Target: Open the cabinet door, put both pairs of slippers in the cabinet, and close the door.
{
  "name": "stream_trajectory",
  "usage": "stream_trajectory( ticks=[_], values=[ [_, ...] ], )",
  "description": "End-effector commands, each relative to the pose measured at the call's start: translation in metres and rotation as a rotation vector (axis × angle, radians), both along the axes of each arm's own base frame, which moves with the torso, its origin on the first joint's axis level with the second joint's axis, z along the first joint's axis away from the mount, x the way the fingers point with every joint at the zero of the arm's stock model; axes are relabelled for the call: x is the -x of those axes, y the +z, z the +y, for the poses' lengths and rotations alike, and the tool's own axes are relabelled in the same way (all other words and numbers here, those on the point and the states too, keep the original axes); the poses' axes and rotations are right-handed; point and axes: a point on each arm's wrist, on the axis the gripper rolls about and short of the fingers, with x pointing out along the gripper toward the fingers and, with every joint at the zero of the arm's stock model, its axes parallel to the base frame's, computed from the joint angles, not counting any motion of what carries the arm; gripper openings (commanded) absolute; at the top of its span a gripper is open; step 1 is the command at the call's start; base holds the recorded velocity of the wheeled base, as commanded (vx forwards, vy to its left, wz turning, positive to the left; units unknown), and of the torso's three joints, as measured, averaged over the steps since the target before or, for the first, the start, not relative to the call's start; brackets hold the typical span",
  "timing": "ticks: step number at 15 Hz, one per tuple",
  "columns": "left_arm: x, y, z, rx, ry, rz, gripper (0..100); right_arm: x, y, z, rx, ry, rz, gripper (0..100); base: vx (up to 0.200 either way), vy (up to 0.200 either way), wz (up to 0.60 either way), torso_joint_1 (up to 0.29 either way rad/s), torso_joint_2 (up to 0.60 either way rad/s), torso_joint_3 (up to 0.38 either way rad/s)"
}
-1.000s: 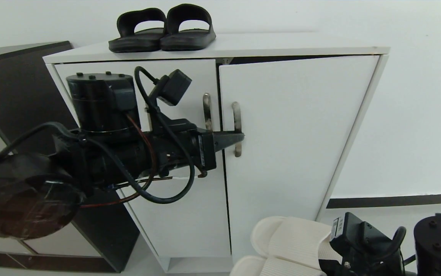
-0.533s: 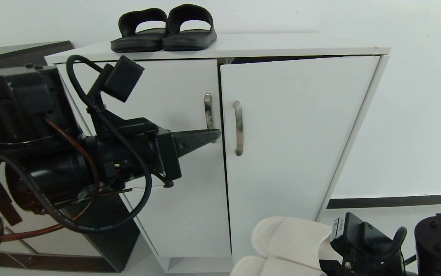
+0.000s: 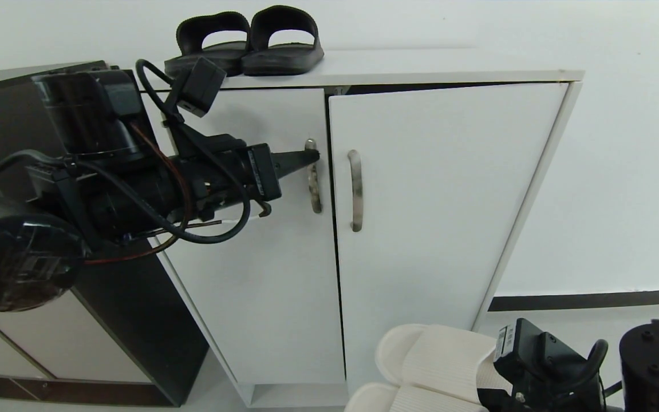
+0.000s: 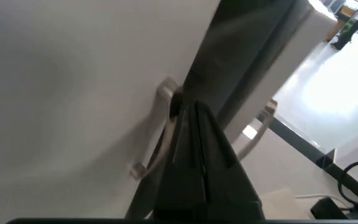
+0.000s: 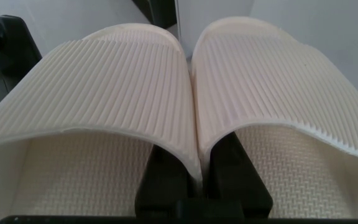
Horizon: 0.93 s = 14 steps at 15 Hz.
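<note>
**Left door handle engaged at its upper end; cream pair in hand, black pair on the top**

Cabinet: white, two doors. The left door sits flush. The right door stands ajar; a dark gap runs along its upper edge. Each door has an upright metal bar handle beside the centre seam.

Left gripper: its tip is at the upper end of the left handle. The fingers are drawn together into a narrow wedge with nothing seen between them. Whether the tip is hooked behind the bar or merely against it cannot be told.

Right gripper: low, in front of the cabinet's right bottom corner. It is closed on the cream slippers, whose inner side walls are pinched together between the dark fingers.

Black slippers: on the cabinet top toward its left end, side by side and touching, upright.

Handling assessment: the door is a stiff panel on hinges and should swing with a light pull. The smooth metal bar may slip off closed fingers, so hooking behind it, or clamping it at mid-length, looks more secure. The slippers appear to be light, soft foam. They will flex but not break, and the paired side walls or the straps are the sound places to grip.

Beside the cabinet's left edge stands a dark cabinet.
</note>
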Motion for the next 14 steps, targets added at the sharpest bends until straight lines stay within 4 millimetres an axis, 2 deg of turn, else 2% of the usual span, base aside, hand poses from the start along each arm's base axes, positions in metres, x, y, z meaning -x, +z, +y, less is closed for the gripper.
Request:
stream_trajectory(
  ticks=[1,5,11,12,14],
  values=[
    [-0.014,-0.003,-0.010,-0.002,-0.008,0.005,0,0.000,-0.001,0.000,0.003,0.001,0.001,0,0.000,0.000,0.00,0.000,0.00,0.000],
    [-0.019,-0.001,-0.020,0.002,-0.025,-0.003,0,0.000,0.000,0.000,0.003,0.000,0.001,0,0.000,0.000,0.00,0.000,0.00,0.000],
    [-0.023,-0.002,-0.022,-0.001,-0.008,-0.001,0,-0.001,-0.004,0.002,0.019,-0.003,0.010,0,0.000,0.000,0.00,0.000,0.00,0.000],
    [-0.023,-0.002,-0.022,-0.001,-0.009,-0.001,0,-0.001,-0.004,0.002,0.019,-0.001,0.013,0,-0.200,0.000,0.00,0.002,0.00,0.002],
    [-0.023,-0.001,-0.025,0.002,-0.016,-0.001,0,0.012,-0.013,0.000,0.046,0.048,0.038,0,-0.200,0.000,0.00,0.005,0.00,0.002]
  ],
)
